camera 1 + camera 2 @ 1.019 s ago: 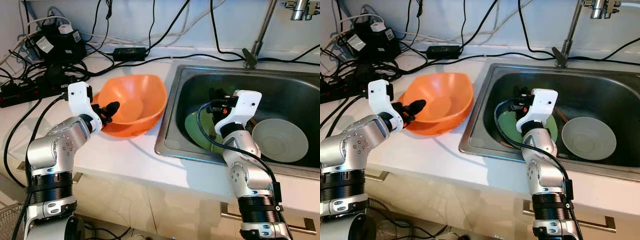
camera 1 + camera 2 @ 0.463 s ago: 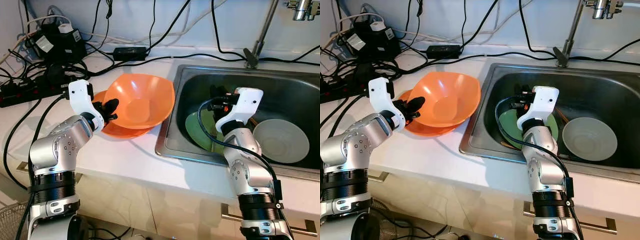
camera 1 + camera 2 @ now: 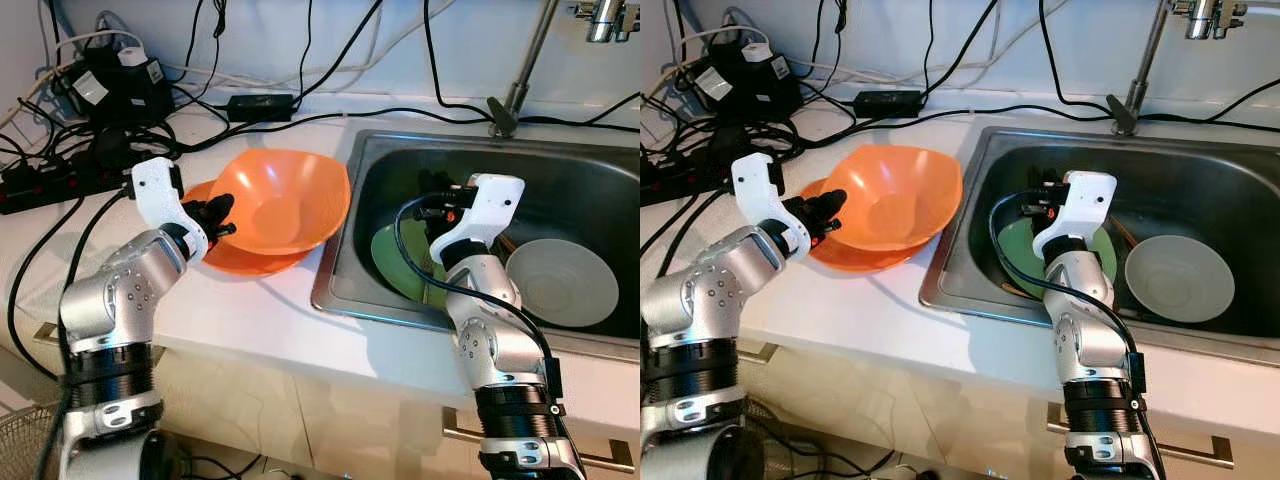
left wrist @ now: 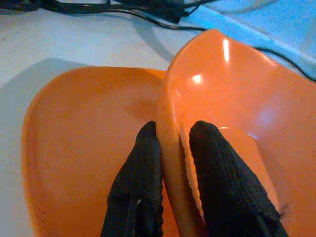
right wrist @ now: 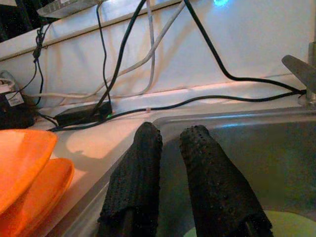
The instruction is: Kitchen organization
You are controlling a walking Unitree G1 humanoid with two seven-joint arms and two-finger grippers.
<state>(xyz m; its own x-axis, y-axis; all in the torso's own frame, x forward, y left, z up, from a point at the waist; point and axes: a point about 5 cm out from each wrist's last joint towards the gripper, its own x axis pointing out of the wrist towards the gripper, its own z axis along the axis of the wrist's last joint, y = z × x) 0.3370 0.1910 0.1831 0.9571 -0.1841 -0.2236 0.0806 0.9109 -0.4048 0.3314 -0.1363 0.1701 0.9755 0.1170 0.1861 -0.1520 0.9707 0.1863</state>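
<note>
My left gripper (image 3: 217, 214) is shut on the near rim of an orange bowl (image 3: 285, 200), one finger (image 4: 140, 168) outside the wall and the other inside. The bowl is held tilted just above an orange plate (image 3: 235, 260) that lies on the white counter, left of the sink. The bowl's far edge reaches over the sink's left rim. My right gripper (image 3: 437, 194) hangs slightly open over the left part of the sink, above a green plate (image 3: 393, 262), with nothing between its fingers (image 5: 140, 177).
The steel sink (image 3: 338, 290) also holds a pale grey bowl (image 3: 562, 282) at the right. A tap (image 3: 513, 98) stands behind it. Power strips, adapters and black cables (image 3: 95, 120) crowd the counter's back left. The counter's front strip (image 3: 250, 315) is bare.
The left gripper has raised the orange bowl and carried it to the right, toward the sink, uncovering the orange plate under it. The right arm has stayed put.
</note>
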